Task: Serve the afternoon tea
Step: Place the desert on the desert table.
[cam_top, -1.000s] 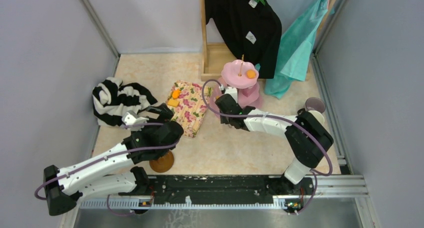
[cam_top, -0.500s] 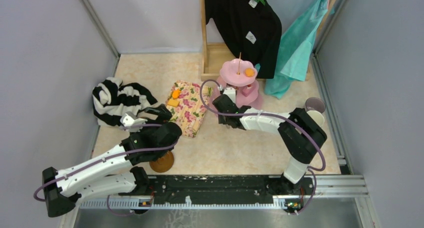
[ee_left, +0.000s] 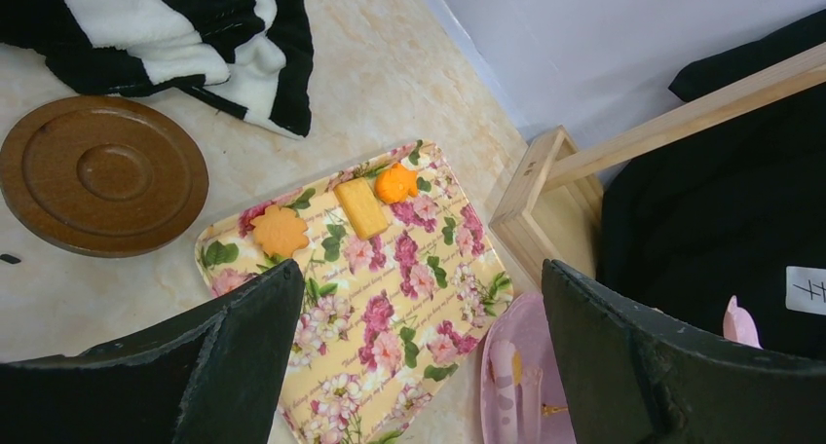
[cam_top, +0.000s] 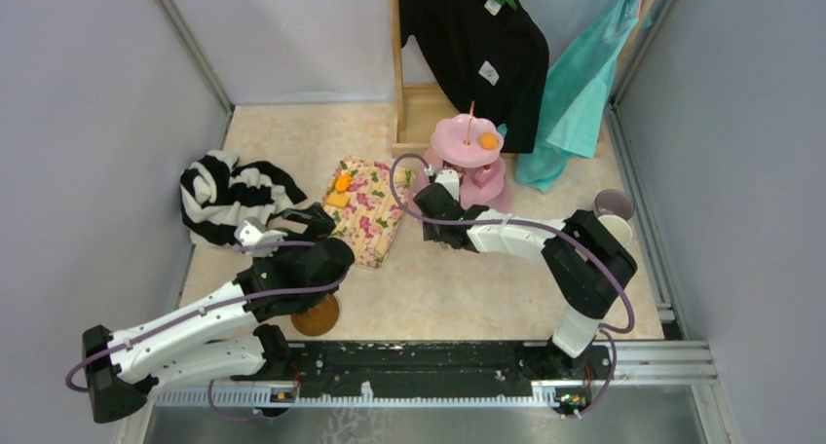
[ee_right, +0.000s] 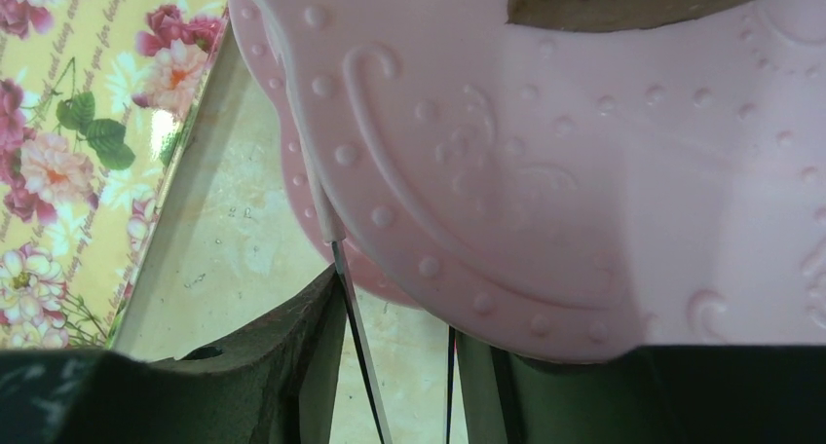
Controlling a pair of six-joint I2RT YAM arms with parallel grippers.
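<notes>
The right gripper has its fingers at the left rim of the pink three-tier cake stand. The stand's embossed, dotted lower tier fills the right wrist view. A gap shows between the fingers under that rim, but I cannot tell whether they pinch it. The stand sits far and right of centre, just in front of the wooden rack, with an orange pastry on its top tier and a thin rod rising from the middle. The left gripper hangs with its fingers spread wide and nothing between them, over the near-left side of the floral-print tray. At the tray's far-left end lie an orange flower biscuit, a yellow bar and a round orange pastry. A ringed brown saucer lies just left of the tray, beside the striped garment. From above, the same saucer shows half from under the left forearm, near the rail. Bare tabletop runs from the tray and stand back to the near rail. Grey walls close in on the left and right. The lilac mug and cream mug stand against the right edge, the cream one partly hidden by the right elbow. From above, the right gripper covers the left side of the stand's lower tiers, and what lies on the bottom tier is too small to make out.
</notes>
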